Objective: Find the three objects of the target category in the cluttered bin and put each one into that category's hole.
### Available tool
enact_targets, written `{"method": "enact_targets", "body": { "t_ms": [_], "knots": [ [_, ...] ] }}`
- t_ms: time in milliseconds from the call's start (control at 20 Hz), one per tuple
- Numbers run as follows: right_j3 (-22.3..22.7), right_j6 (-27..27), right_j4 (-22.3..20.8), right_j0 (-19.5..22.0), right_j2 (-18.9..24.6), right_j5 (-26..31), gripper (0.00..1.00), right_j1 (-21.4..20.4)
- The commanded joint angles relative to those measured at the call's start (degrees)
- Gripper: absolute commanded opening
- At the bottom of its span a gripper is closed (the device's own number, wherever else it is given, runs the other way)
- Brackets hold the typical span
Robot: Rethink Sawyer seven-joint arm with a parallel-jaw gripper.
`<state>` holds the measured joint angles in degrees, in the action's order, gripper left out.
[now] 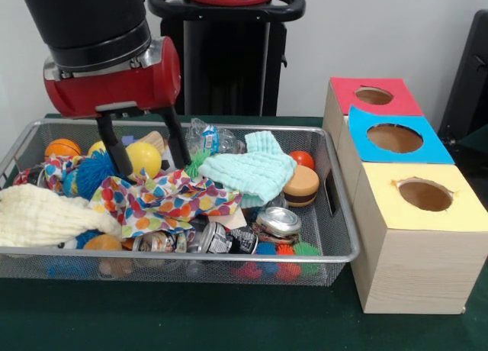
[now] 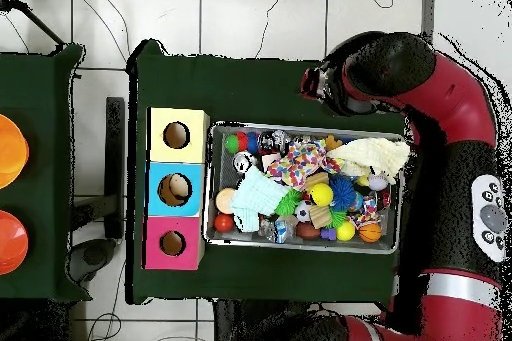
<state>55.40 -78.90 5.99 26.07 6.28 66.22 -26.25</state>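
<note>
Ball (image 1: 143, 158), yellow, sits in the bin, beyond and below the spread fingers of the pincer (image 1: 145, 168).
Pincer is apart, not clamped. Risks as I judge them: the polka-dot cloth (image 1: 164, 202) below the tips may get pinched along; the blue spiky ball (image 1: 95, 172) below the left finger may block closing; the ball may roll out.

A pale wall (image 1: 381, 30) stands behind the green-covered table (image 1: 191, 320); white floor tiles (image 2: 260, 12) with cables surround it.
</note>
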Motion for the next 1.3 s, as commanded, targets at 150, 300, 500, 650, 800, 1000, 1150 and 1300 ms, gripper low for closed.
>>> {"method": "enact_targets", "body": {
  "t_ms": [150,300,500,650,800,1000,1150,1300],
  "knots": [
    [7.1,10.3,-3.5,2.3,6.5,-2.5,1.0,1.2],
    [7.4,10.3,-3.5,2.5,6.7,-2.4,1.0,1.0],
    [7.9,10.3,-3.6,2.7,7.0,-2.6,1.0,0.9],
    [7.8,10.2,-3.7,3.0,7.3,-2.8,1.0,1.0],
    [7.3,10.2,-4.0,3.1,7.6,-2.4,1.0,1.3],
    [7.4,10.2,-4.2,3.2,7.8,-2.4,1.0,1.3],
    [7.8,10.0,-4.3,3.2,7.9,-2.7,1.0,1.1],
    [8.7,9.5,-4.2,3.3,8.0,-3.5,1.0,0.8]
  ]
}}
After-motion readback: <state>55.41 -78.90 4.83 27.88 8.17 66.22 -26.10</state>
